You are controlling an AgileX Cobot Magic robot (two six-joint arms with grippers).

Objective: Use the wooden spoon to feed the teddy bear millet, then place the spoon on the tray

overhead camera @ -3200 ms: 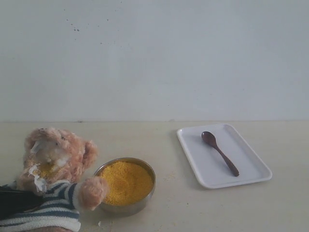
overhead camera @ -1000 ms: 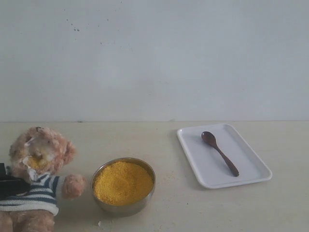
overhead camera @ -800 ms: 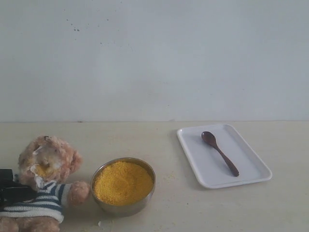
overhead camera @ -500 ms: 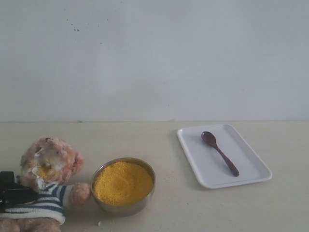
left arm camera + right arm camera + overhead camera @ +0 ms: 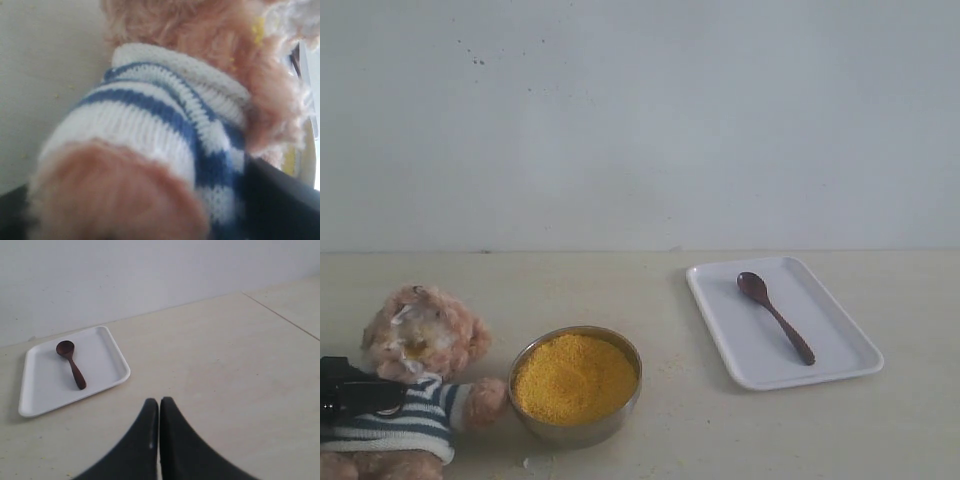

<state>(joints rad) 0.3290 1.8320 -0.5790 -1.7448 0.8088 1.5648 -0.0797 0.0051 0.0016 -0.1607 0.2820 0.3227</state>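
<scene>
Bear (image 5: pixel 425 335), soft and light, sits within the left pincer (image 5: pixel 355 395); gripped or freed, I cannot tell. Millet (image 5: pixel 575 378) lies just beyond. Spoon (image 5: pixel 71 365), light and stiff, rests on the tray (image 5: pixel 105 347) ahead of the closed right pincer (image 5: pixel 159 407); take its thin handle.

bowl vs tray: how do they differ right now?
The bowl is round, shiny metal; the tray is rectangular and white. The bowl is deep and heaped with millet; the tray is shallow and holds only the spoon. Both sit on the table.
</scene>
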